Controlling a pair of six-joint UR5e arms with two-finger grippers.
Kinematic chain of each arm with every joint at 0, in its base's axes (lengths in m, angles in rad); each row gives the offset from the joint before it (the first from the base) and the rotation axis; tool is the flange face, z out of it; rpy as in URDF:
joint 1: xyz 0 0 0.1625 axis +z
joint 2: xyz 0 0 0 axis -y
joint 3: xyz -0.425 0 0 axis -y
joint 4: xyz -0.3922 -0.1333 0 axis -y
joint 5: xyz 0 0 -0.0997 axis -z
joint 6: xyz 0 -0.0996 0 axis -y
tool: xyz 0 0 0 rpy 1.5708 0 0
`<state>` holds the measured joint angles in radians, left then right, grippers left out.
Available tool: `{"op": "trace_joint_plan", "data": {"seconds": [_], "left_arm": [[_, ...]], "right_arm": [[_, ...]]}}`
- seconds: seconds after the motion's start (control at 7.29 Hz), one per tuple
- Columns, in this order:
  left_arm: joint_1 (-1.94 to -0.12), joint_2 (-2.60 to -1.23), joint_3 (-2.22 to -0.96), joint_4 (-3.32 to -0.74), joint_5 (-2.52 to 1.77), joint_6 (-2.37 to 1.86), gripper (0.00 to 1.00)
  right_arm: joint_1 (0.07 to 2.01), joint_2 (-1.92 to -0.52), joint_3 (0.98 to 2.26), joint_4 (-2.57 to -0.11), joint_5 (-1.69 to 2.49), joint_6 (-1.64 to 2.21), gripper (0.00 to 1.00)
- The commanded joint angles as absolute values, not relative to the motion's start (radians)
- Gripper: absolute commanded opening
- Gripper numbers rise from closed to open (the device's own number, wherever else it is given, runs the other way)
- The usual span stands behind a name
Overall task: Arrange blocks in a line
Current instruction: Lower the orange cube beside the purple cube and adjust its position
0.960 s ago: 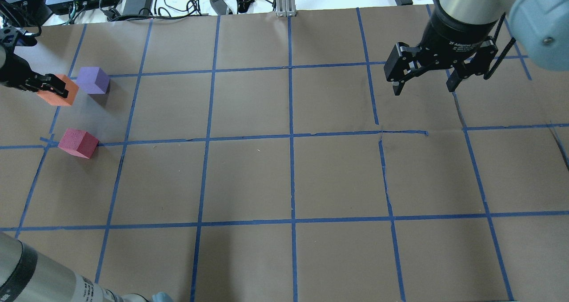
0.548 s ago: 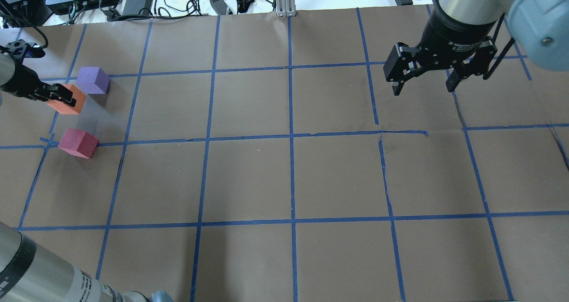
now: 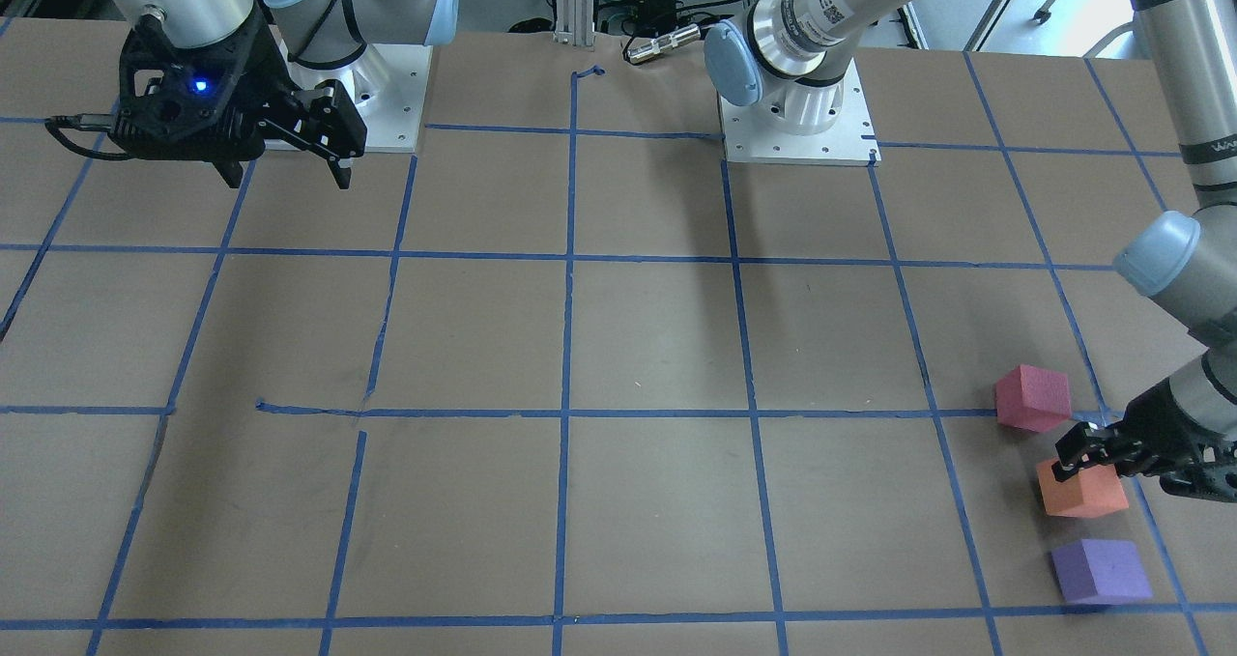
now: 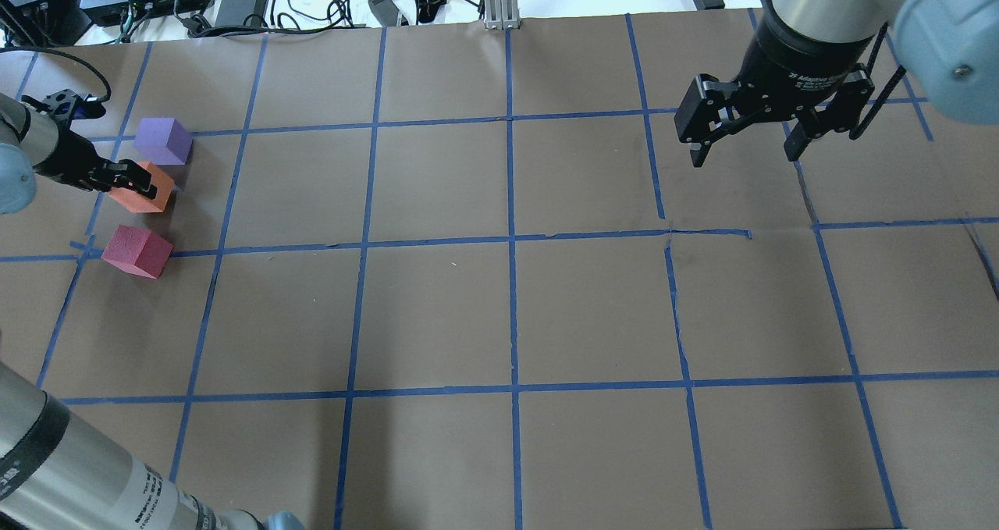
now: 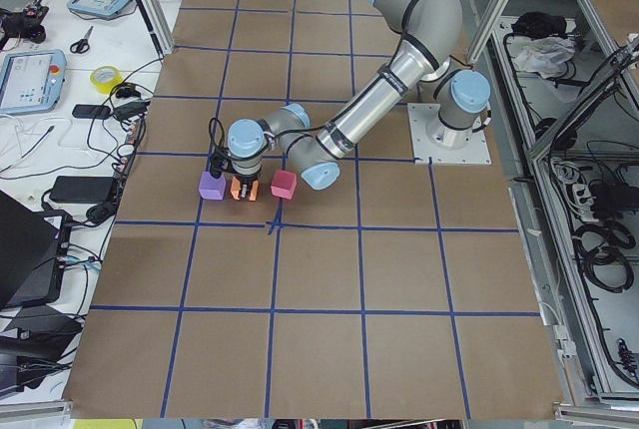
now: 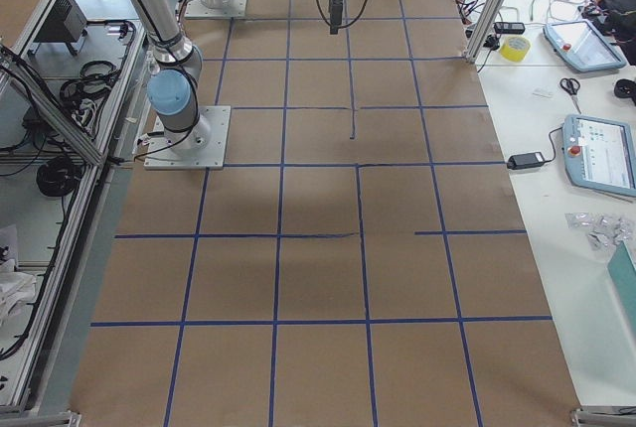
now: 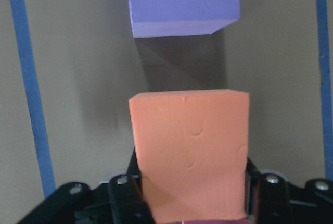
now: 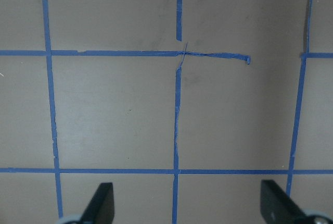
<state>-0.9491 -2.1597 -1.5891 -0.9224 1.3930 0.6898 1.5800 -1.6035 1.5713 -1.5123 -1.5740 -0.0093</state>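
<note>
Nearest the robot in the row, the pinkish-red block [image 4: 137, 251] sat on the table [image 4: 507, 311] on its own, with nothing gripping it. Just beyond it, the left gripper [image 7: 190, 193] had its fingers [image 7: 125, 195] closed on the two opposite sides of the orange block [image 7: 190, 161]. The block's free face pointed away from the wrist. The pictures did not settle whether that cube rested on the paper or hung slightly above it.

Beside the held block, across a narrow shadowed gap, lay the purple block [image 7: 182, 2], apart from the orange one and shifted only a little to one side. So the held cube sat between its two neighbours, close to the line joining them. That line ran away from the robot and across the gripper's own reach.

Any coming correction would probably be a small sideways nudge before letting go, not a carry.

Far across the table, the right gripper [image 4: 745, 155] hung above bare paper with its jaws spread wide and nothing between them, well apart from all three cubes.
</note>
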Motion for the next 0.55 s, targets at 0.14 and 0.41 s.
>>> {"op": "trace_joint_plan", "data": {"seconds": [0.14, 0.41], "left_arm": [[-0.963, -2.177, -1.592, -0.907, 1.394, 0.594, 0.15], [-1.011, -2.168, -1.594, -0.905, 1.407, 0.589, 0.29]], "right_arm": [[1.58, -1.603, 1.571, -1.513, -1.574, -0.009, 1.0], [1.58, -1.603, 1.572, -1.513, -1.574, -0.009, 1.0]]}}
